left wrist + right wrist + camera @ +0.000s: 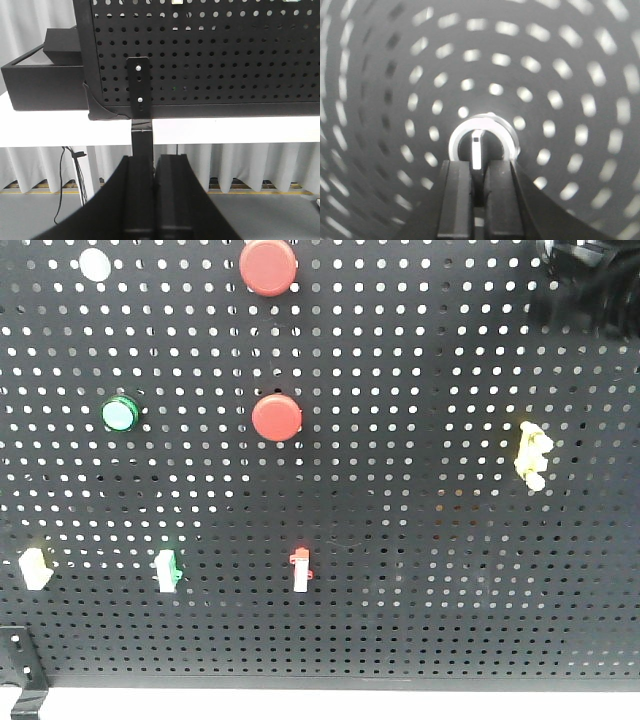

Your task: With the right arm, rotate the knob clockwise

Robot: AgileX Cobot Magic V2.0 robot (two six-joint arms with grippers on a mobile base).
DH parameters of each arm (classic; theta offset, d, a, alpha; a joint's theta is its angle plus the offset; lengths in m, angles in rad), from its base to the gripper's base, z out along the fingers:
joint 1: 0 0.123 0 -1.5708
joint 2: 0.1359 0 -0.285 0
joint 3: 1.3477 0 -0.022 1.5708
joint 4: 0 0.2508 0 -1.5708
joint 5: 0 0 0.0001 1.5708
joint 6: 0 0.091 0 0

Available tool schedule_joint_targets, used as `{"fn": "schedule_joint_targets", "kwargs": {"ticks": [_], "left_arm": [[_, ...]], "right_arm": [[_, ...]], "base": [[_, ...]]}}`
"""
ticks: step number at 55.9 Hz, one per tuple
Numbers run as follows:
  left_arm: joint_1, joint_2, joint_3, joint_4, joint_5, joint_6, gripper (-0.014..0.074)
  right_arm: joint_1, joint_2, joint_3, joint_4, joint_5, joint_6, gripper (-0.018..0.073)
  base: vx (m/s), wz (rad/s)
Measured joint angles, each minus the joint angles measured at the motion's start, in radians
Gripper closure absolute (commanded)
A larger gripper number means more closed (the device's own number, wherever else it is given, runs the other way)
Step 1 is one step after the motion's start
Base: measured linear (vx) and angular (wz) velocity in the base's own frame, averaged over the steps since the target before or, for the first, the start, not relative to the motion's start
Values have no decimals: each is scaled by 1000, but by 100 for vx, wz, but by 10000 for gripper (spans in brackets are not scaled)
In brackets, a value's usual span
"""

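Black perforated metal pegboard, upright on a white tabletop, with every fitting mounted on its face. The glossy black right arm covers the pegboard's top right corner in the front view and hides the fitting it works on. The black two-fingered left gripper, fingers together on nothing, hangs below the pegboard's lower edge, apparently parked clear of the work. An upper round red push button, a lower round red push button and a small yellow lever-like piece near the pegboard's right edge stand free of both arms. The small round black knob, silver-ringed with a pale bar across it, sits flat on the pegboard face, dead ahead of the black right gripper. The gripper's fingers are drawn in to a narrow slit that takes the bar, so they are judged clamped on it and a wrist roll would carry the knob round. The pegboard's holes smear in arcs about the sharp knob, which fits a roll on its axis. How far it has turned cannot be told.
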Motion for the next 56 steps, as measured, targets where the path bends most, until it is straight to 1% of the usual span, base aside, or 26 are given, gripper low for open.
{"fn": "schedule_joint_targets", "kwargs": {"ticks": [6, 13, 16, 24, 30, 33, 40, 46, 52, 56], "left_arm": [[0, 0, 0, 0, 0, 0, 603], [0, 0, 0, 0, 0, 0, 603], [0, 0, 0, 0, 0, 0, 603], [0, 0, 0, 0, 0, 0, 603], [0, 0, 0, 0, 0, 0, 603], [0, 0, 0, 0, 0, 0, 603], [0, 0, 0, 0, 0, 0, 603], [0, 0, 0, 0, 0, 0, 603], [0, 0, 0, 0, 0, 0, 603], [0, 0, 0, 0, 0, 0, 603]], "right_arm": [[-2, -2, 8, 181, -24, 19, 568], [-5, -2, 14, 420, -72, 58, 568], [-5, -6, 18, 498, -78, 64, 568], [-5, -13, 26, 643, -110, 63, 566], [-6, -25, 11, 758, -241, 72, 564], [2, -41, -1, 784, -262, 73, 560], [6, -62, -10, 802, -270, 73, 536], [6, -67, -10, 794, -233, 71, 471], [7, -84, -9, 724, -144, 56, 401], [7, -111, -9, 631, -89, 15, 389]], "base": [[0, 0], [0, 0], [0, 0], [0, 0], [0, 0], [0, 0], [0, 0], [0, 0], [0, 0], [0, 0]]}}
